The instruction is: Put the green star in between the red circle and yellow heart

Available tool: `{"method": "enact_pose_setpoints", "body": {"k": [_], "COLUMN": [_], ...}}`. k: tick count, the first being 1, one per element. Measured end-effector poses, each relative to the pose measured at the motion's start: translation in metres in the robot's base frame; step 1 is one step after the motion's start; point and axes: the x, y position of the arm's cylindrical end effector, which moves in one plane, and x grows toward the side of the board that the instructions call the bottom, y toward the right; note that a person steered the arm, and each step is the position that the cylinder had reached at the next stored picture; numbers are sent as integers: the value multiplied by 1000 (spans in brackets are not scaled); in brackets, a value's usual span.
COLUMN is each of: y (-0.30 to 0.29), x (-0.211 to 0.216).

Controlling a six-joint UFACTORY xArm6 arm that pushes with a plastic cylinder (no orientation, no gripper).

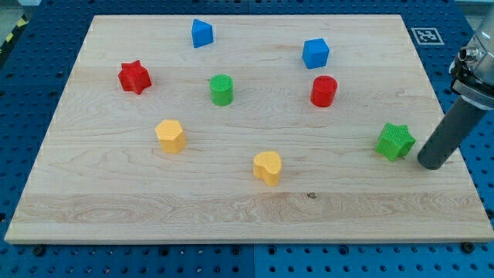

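The green star [395, 141] lies near the board's right edge. My tip [434, 164] rests on the board just right of the star and slightly below it, a small gap apart. The red circle [324, 90] stands up and to the left of the star. The yellow heart [268, 167] lies left of the star, below the board's middle. The rod leans up toward the view's right.
A blue cube [316, 53] stands above the red circle. A green cylinder [221, 89], a blue block [201, 33], a red star [133, 77] and a yellow hexagon [170, 136] lie on the left half. The wooden board [247, 216] ends just right of my tip.
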Motion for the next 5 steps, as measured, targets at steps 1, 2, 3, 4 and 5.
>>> {"method": "enact_pose_setpoints", "body": {"k": [1, 2, 3, 4, 5], "y": [0, -21, -58, -66, -79], "x": [-22, -24, -23, -16, 5]}}
